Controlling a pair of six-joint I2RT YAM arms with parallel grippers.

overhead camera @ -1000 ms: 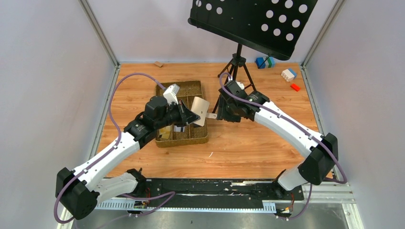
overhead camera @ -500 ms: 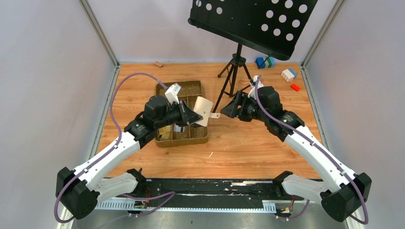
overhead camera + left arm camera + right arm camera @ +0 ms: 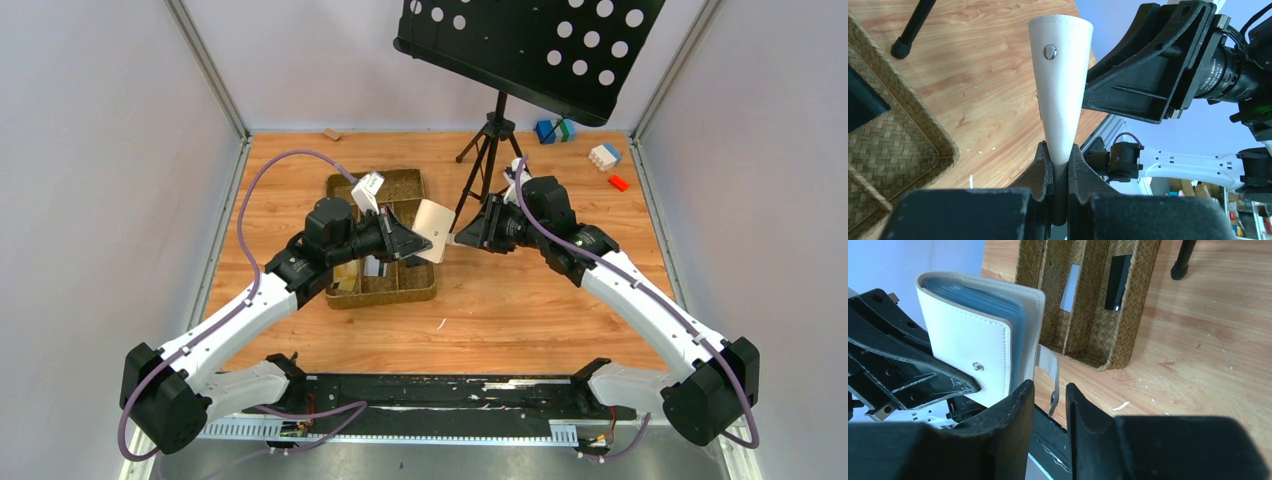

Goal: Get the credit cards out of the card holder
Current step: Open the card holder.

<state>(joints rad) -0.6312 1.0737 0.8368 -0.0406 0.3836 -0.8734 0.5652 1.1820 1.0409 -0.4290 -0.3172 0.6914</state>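
My left gripper (image 3: 412, 243) (image 3: 1060, 150) is shut on the lower edge of the cream card holder (image 3: 432, 229) (image 3: 1061, 75) (image 3: 973, 335) and holds it above the table, just right of the woven tray. The holder is closed, with light blue sleeves showing at its edge; any credit cards inside are hidden. Its closure tab (image 3: 1053, 374) hangs loose between the fingers of my right gripper (image 3: 461, 240) (image 3: 1050, 387), which stands open with a narrow gap and does not pinch it. A black card (image 3: 1117, 282) and a pale card (image 3: 1072, 287) lie in the tray.
The brown woven compartment tray (image 3: 385, 292) (image 3: 1108, 357) (image 3: 903, 145) sits under my left arm. A black music stand on a tripod (image 3: 493, 140) rises at the back, one leg close to my right wrist. Toy blocks (image 3: 605, 156) lie at the back right.
My right arm swung out to the right, then came back in to the holder's tab, its jaws widening and then narrowing. The left gripper tilted the holder slightly and kept its hold.
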